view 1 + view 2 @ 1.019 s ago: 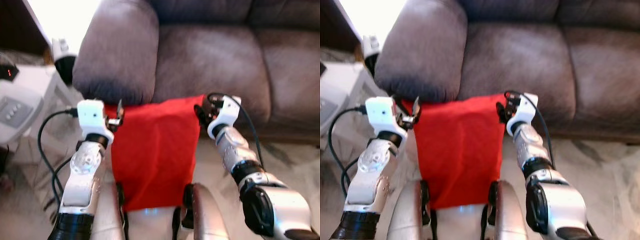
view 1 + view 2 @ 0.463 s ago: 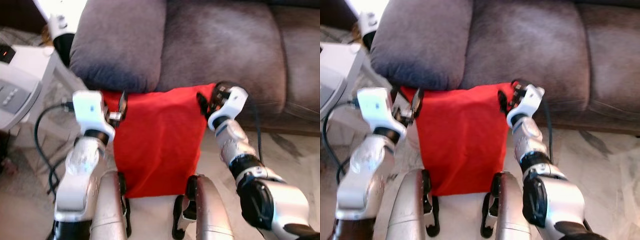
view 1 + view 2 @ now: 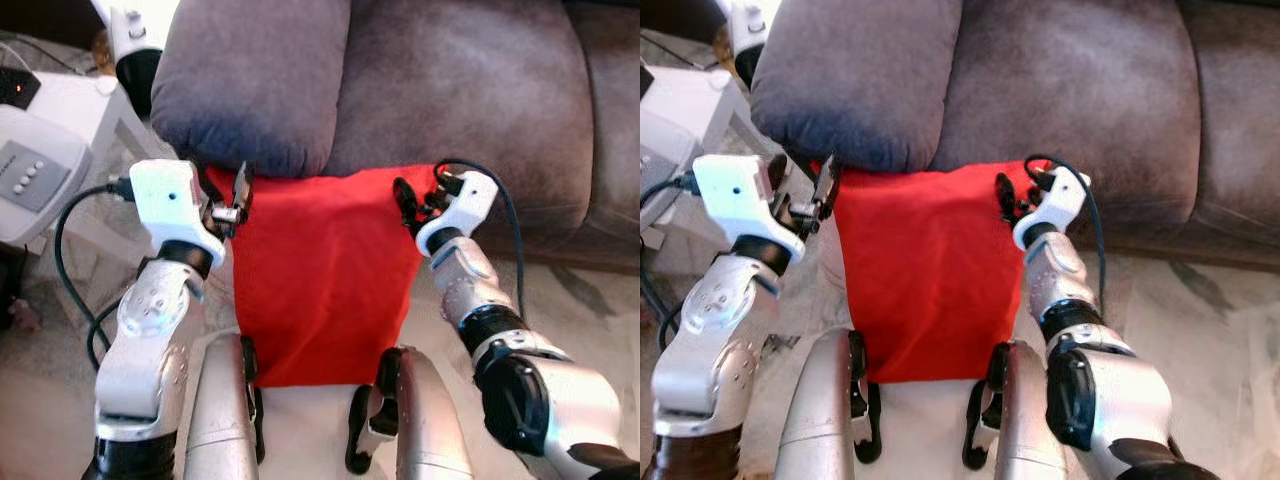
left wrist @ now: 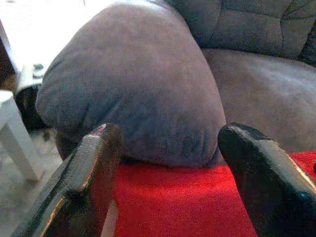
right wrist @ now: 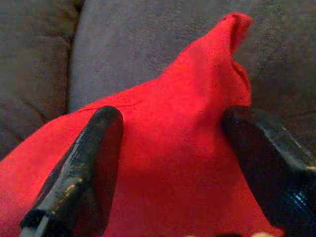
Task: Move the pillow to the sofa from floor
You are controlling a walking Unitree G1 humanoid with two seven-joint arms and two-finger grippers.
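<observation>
At the far left a white side counter (image 3: 60, 110) and a pale appliance with buttons (image 3: 30, 180) were seen, with a black cable (image 3: 75, 250) trailing over the light marble-patterned floor (image 3: 560, 300). Next to these the left gripper (image 3: 238, 195) was held at the upper left corner of the red pillow (image 3: 320, 270). In the left wrist view its fingers (image 4: 94, 163) were spread wide, with the pillow's top edge lying between them and the sofa armrest (image 4: 133, 94) close ahead; whether they actually pinched the fabric could not be told.

The pillow was seen lying in front of the robot, its long axis running from the grippers down toward the robot's legs (image 3: 225, 410), its top edge level with the front of the sofa (image 3: 450, 100) and just under the armrest. It was clear of the seat cushion, not yet resting on it.

At the right, the right gripper (image 3: 405, 200) was held at the pillow's upper right corner. In the right wrist view its fingers (image 5: 84, 163) were parted, with the red cloth lying beyond them, so that corner was judged not yet held.

Both grippers were about equally near the sofa. The seat lay straight ahead and slightly above the pillow's top edge, so a lift and forward reach was judged to be what the placing called for.
</observation>
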